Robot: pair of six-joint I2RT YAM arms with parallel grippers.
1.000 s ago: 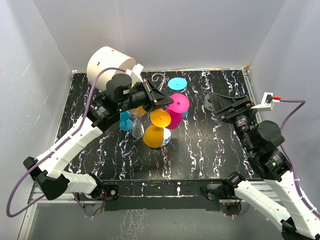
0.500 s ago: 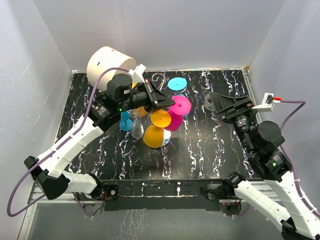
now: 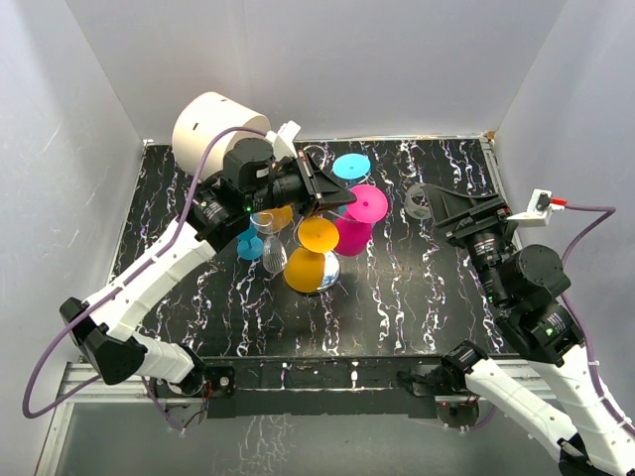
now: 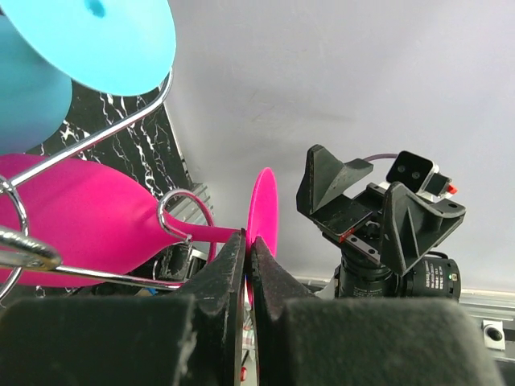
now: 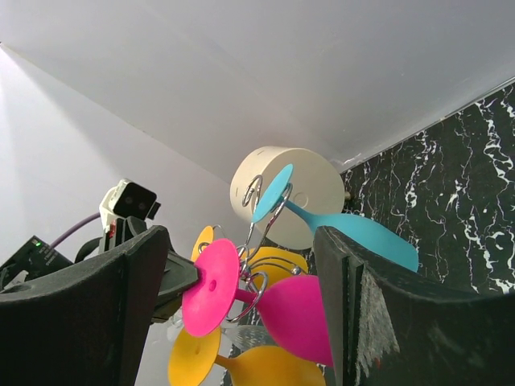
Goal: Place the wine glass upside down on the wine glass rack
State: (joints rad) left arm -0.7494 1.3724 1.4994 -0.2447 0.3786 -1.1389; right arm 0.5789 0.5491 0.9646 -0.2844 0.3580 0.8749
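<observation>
left arm over rack (image 4: 24, 251) | left gripper (image 4: 245, 251) clamped on pink glass (image 3: 355, 224) foot | right gripper (image 3: 435, 201) raised aside, gaping, empty

A black table (image 3: 417, 288) veined with white is carrying everything here. A cream cylinder (image 3: 213, 124) is sitting at its far left corner, close against the walls. The rack (image 3: 330, 269) is standing near the middle on its round chrome base, left of centre, apart from the cylinder and nearer the front than it.
</observation>
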